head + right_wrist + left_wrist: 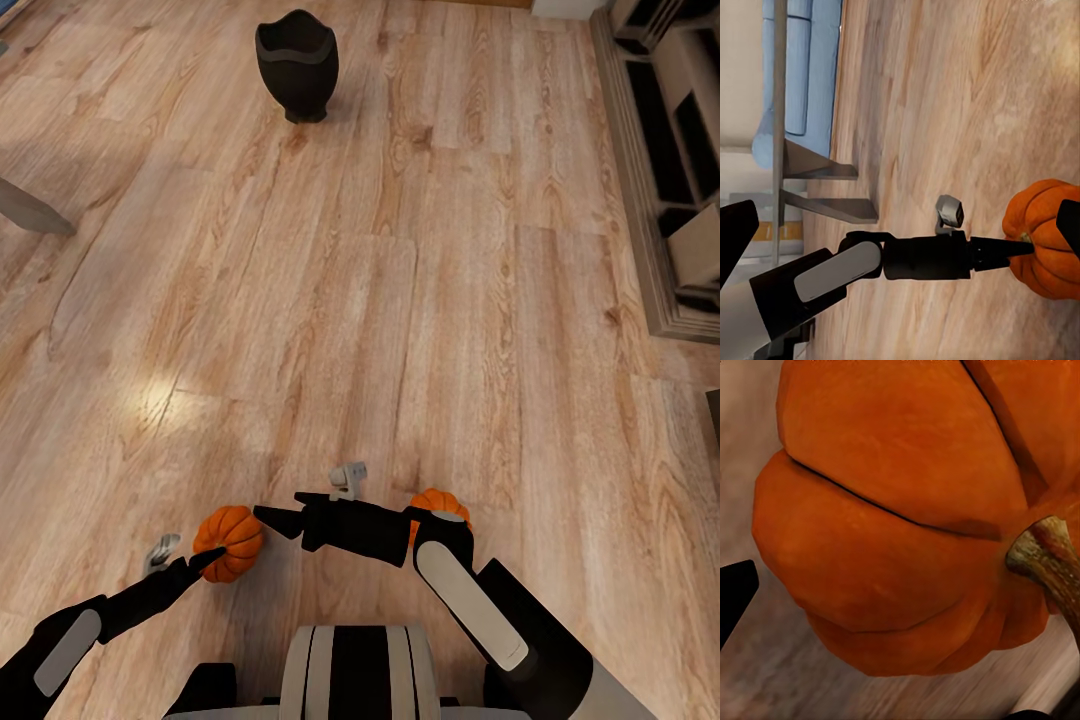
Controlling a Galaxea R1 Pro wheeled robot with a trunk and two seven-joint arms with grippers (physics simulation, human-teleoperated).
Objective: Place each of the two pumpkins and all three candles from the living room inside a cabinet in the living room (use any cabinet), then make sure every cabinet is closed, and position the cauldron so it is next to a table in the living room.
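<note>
Orange ribbed pumpkin with a short brown stem sits at the left gripper tips low over the wood floor; fingers touch it, can't tell if clamped. Close up in the left wrist view the pumpkin shows deep grooves and a gnarled stem. Second pumpkin is half hidden behind the right arm. Right gripper state: can't tell. Black cauldron stands on the floor, well apart.

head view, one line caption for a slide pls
Left claw at a pumpkin, second pumpkin behind the right arm, black cauldron standing far off on wood floor.
</note>
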